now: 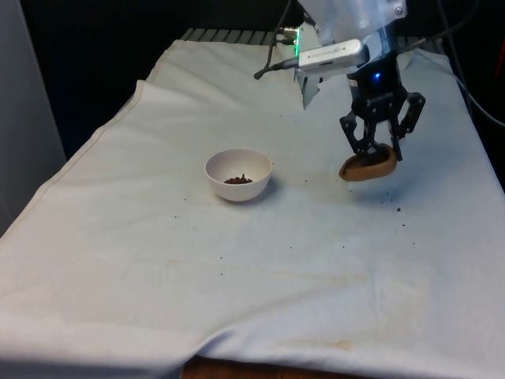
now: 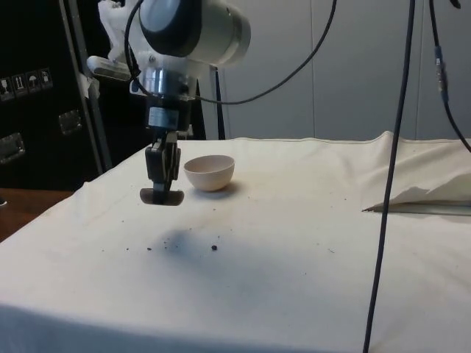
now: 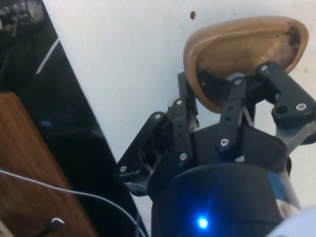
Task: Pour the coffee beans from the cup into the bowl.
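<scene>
1. Cloth (image 1: 260,300) spread over the table, dotted with stray beans (image 2: 214,247).
2. Gripper (image 1: 378,155) raised above the cloth, jaws clamped on cup (image 1: 368,165).
3. Bowl (image 1: 238,174) at the front view's left of the cup, holding beans (image 1: 237,180).
4. Cup wooden, tilted, off the cloth.

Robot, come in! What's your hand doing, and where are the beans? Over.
Hand shut on brown cup, held above the cloth. Some beans in white bowl. Stray beans on cloth. Nothing between cup and bowl.

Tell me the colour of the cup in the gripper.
The small wooden cup held by the gripper is tan brown, clearest in the wrist view.
</scene>
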You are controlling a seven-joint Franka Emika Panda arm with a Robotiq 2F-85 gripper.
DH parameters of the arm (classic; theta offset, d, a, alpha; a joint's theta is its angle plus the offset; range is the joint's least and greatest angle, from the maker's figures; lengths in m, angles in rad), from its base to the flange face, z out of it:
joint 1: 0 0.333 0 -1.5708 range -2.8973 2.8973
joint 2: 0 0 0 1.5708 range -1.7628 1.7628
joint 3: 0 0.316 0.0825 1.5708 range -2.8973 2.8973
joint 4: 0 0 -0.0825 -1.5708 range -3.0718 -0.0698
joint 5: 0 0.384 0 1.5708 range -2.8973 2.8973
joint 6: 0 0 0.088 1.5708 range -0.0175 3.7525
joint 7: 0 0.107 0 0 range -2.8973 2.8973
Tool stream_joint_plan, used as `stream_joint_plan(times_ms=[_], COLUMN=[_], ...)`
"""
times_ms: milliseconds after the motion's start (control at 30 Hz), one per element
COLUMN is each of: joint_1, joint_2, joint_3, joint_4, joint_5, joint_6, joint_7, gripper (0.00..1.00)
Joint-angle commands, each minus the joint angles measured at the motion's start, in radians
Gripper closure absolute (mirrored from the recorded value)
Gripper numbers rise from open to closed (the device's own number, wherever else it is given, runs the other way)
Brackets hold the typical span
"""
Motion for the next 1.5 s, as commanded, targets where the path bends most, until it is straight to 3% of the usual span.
stream_joint_plan(times_ms=[0,233,267,300,533,867,900,933,967,1033,1200,1233,1267,1467], joint_1=[0.014,0.015,0.0,0.015,0.014,0.011,0.011,0.0,0.01,0.01,0.007,-0.002,0.006,0.01], joint_2=[0.0,0.002,0.001,0.003,0.012,0.038,0.042,0.036,0.045,0.055,0.079,0.078,0.082,0.087], joint_3=[-0.011,-0.001,0.011,0.0,0.005,0.009,0.009,0.021,0.008,0.008,0.003,0.015,0.001,-0.017], joint_4=[-0.006,-0.005,0.0,-0.004,0.007,0.023,0.024,0.022,0.025,0.028,0.031,0.029,0.03,0.029], joint_5=[-0.023,-0.117,-0.096,-0.13,-0.242,-0.349,-0.357,-0.345,-0.364,-0.376,-0.4,-0.389,-0.405,-0.454], joint_6=[0.014,0.019,0.005,0.019,0.017,0.024,0.027,0.018,0.028,0.036,0.056,0.053,0.059,0.06], joint_7=[0.024,0.096,0.075,0.106,0.183,0.251,0.255,0.243,0.259,0.264,0.27,0.259,0.27,0.285], gripper=[0.95,0.95,0.95,0.95,0.95,0.95,0.95,0.95,0.95,0.95,0.95,0.95,0.95,0.95])
